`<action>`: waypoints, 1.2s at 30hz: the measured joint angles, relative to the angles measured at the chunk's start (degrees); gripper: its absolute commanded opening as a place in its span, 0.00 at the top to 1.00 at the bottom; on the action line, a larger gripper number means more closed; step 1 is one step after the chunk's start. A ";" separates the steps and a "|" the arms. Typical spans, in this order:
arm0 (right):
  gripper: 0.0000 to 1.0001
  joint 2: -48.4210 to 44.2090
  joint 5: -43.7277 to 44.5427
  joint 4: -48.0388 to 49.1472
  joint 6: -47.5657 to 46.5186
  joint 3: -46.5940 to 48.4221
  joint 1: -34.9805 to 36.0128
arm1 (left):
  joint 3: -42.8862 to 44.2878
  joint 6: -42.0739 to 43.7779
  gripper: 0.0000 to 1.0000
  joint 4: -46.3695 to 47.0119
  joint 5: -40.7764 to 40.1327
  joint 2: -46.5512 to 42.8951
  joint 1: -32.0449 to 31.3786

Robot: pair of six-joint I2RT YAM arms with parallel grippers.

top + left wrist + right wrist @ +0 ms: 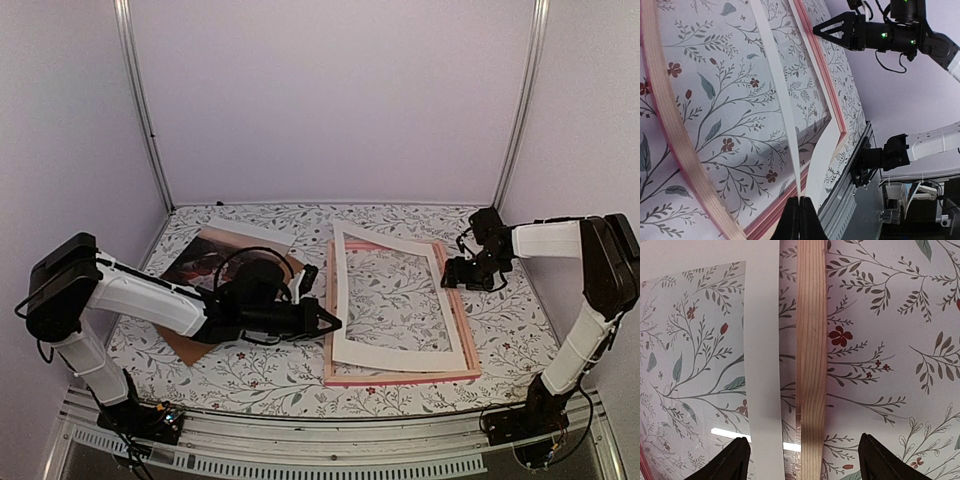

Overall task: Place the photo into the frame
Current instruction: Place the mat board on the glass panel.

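Observation:
The pink frame [400, 377] lies flat right of centre. Across it lies a white mat board [340, 290] with a cutout, slightly askew. My left gripper [332, 322] is shut on the mat's left edge. In the left wrist view that thin white mat [776, 75] runs edge-on into the closed jaws [800, 202], over the frame's rail [675, 130]. The photo [200, 260], dark with a pale figure, lies at the left, partly hidden by my left arm. My right gripper [456, 272] hovers open over the frame's right rail [811, 340], which sits between its fingers [735, 460].
A plain brown backing board [190, 347] lies under the photo and my left arm. The table carries a floral-patterned cloth [270, 375]. A metal rail [330, 440] runs along the near edge, and pale walls enclose the back and sides.

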 measured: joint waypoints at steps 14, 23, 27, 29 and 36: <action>0.25 -1.38 -6.91 5.64 1.55 -6.49 0.00 | -2.03 -1.64 1.00 1.20 -1.18 -1.22 -0.50; 0.26 -3.82 -10.43 10.08 4.48 -10.49 0.02 | -2.25 -2.67 1.00 2.58 -0.94 -1.14 -0.57; 0.26 -4.68 -11.28 10.99 5.62 -11.30 0.66 | -2.19 -2.80 1.00 3.13 -0.44 -0.20 -0.61; 0.26 -4.70 -11.47 11.43 6.25 -11.32 1.16 | -2.08 -2.82 1.00 3.15 -0.11 0.63 -0.61; 0.26 -4.70 -11.30 11.96 6.82 -11.30 1.62 | -1.33 -2.56 1.00 2.84 0.98 1.40 -0.55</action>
